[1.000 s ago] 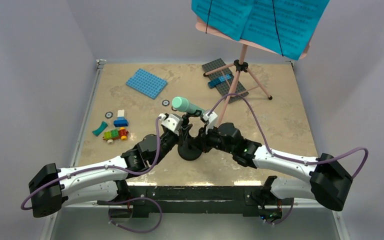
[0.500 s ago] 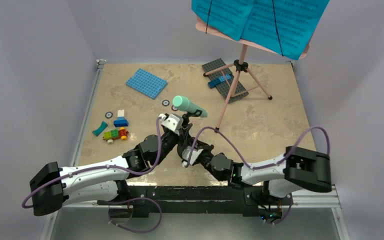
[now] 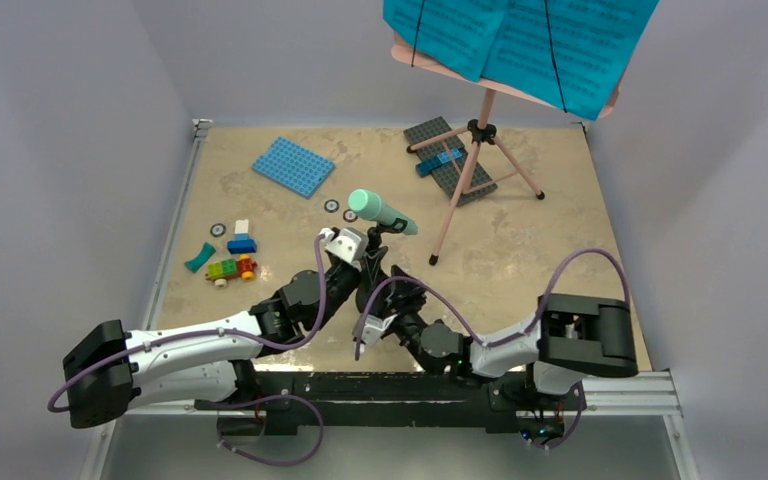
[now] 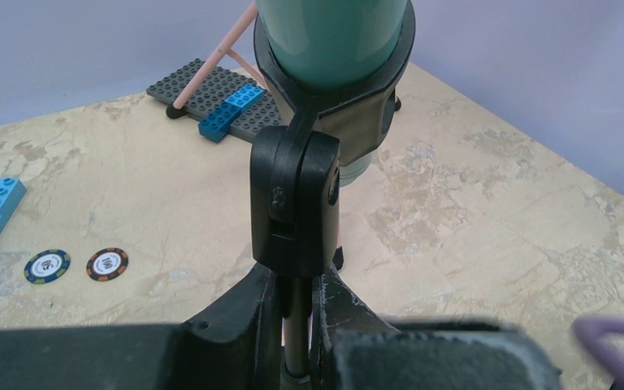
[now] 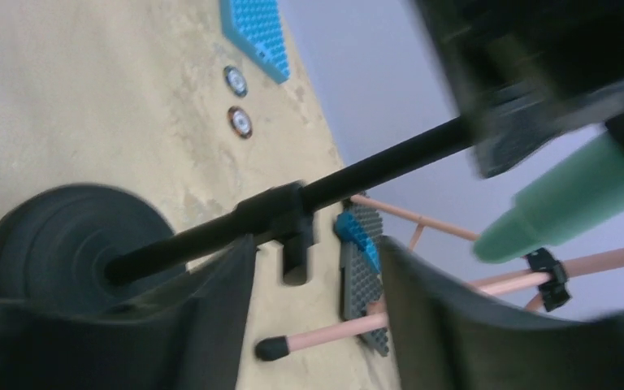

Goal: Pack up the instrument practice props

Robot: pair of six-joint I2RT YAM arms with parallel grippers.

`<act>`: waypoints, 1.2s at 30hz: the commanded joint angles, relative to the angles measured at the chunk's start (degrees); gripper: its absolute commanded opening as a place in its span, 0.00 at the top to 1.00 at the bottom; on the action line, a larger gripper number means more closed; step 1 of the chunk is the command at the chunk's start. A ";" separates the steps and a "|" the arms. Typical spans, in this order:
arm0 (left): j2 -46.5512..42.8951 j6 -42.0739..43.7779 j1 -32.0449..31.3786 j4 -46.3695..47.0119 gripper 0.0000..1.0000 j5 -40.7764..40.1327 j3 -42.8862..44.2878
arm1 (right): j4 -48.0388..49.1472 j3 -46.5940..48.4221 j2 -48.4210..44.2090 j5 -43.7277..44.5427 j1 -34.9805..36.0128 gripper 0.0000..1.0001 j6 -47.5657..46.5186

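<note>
Pink tripod music stand (image 3: 473, 165) upright at far right of worktop (image 3: 560, 240), cyan pages (image 3: 520, 40) on its board; black round-base mic stand (image 4: 295, 195) front centre, mint-green microphone (image 3: 380, 212) tilted in its clip; left fingers (image 4: 248, 313) clamped on its pole; right fingers (image 5: 203, 317) apart, short of the pole.

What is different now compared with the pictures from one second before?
The right gripper turned beside the pole of the mic stand, its jaws now apart. The left gripper stays shut on the pole, the microphone stays in its clip, the music stand has not moved.
</note>
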 commanded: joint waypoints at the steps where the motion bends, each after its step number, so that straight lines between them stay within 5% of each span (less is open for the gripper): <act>1: 2.12 -4.81 -1.05 -6.01 1.00 2.64 -2.32 | -6.70 5.75 -9.96 3.80 0.95 0.20 10.88; 10: 2.90 -4.11 -1.13 -6.18 1.00 1.90 -1.70 | -43.68 6.82 -30.89 -1.56 0.22 0.09 45.66; 13: 2.85 -3.82 -1.14 -5.62 1.00 1.87 -1.83 | -54.96 5.92 -41.94 -12.78 -4.57 0.08 63.03; 16: 2.58 -3.58 -1.14 -4.75 1.00 1.95 -2.18 | -63.68 5.51 -48.06 -30.82 -17.83 0.11 81.72; 22: 2.34 -3.26 -1.54 -1.21 1.00 3.36 -3.27 | -62.11 6.59 -44.78 -53.48 -29.36 0.13 100.19; 26: 1.62 -1.22 -2.69 1.31 1.00 3.13 -4.54 | -51.78 4.35 -39.38 -64.16 -33.78 0.13 111.52; 30: 0.76 0.31 -3.91 2.26 1.00 1.85 -5.46 | -38.45 0.38 -34.41 -70.74 -38.23 0.15 123.34; 36: -0.23 0.77 -4.46 2.07 1.00 1.01 -6.05 | -36.44 2.54 -28.38 -74.38 -40.19 0.20 125.94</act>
